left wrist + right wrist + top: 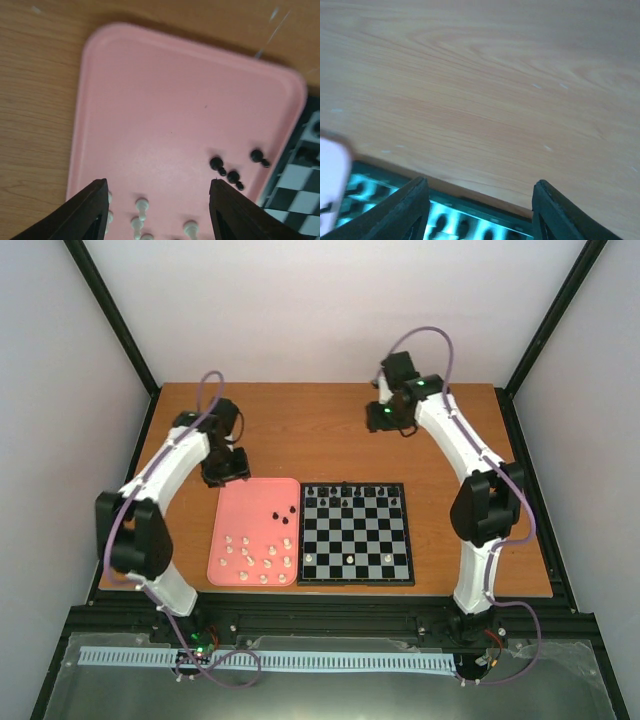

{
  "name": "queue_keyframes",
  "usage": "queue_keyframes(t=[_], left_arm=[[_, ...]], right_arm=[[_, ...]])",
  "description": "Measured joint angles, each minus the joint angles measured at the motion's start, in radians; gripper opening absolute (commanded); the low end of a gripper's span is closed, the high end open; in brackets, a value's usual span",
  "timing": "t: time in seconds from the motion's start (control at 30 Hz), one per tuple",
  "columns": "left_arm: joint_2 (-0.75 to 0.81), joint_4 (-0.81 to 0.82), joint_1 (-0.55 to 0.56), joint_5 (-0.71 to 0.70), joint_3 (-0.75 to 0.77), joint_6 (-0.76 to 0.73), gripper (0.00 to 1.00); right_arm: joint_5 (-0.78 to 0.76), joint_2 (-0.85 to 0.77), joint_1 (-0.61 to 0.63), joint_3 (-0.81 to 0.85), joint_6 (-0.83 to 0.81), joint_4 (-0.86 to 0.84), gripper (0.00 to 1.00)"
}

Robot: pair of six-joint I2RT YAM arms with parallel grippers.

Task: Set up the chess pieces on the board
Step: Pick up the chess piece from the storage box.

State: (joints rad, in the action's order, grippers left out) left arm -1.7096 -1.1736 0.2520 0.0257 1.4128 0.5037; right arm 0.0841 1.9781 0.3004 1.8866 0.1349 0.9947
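Note:
The chequered board (357, 533) lies right of the pink tray (240, 502). Several black pieces (345, 498) stand along its far rows and three white pieces (349, 558) near its front. On the tray lie three black pieces (282, 512), also in the left wrist view (224, 169), and several cream-white pieces (258, 552) (142, 207). My left gripper (226, 472) (157, 197) is open and empty above the tray's far end. My right gripper (383, 420) (479, 200) is open and empty over bare table, far behind the board.
The wooden table (300, 430) has black frame posts at its far corners. The board's corner (300, 175) shows at the right of the left wrist view. The board's far edge (470, 220) shows at the bottom of the right wrist view.

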Motion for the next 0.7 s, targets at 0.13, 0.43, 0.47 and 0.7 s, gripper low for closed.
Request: queue_keyframes(t=[0.13,0.43,0.47,0.7], left_arm=[[0.142,0.018,-0.074,0.002,0.000,0.003,0.75],[0.245,0.037,-0.162,0.005,-0.083,0.008,1.00],[0.247,0.038,-0.163,0.005,-0.083,0.006,1.00],[0.259,0.039,-0.163,0.024,-0.080,-0.007,1.00]], right_arm=[[0.014,0.003,0.169,0.129,0.005,0.019,0.56],[0.086,0.122,0.513,0.134,0.047,0.027,0.53],[0.089,0.143,0.531,0.128,0.051,0.032,0.53],[0.097,0.232,0.597,0.120,0.087,0.056,0.48]])
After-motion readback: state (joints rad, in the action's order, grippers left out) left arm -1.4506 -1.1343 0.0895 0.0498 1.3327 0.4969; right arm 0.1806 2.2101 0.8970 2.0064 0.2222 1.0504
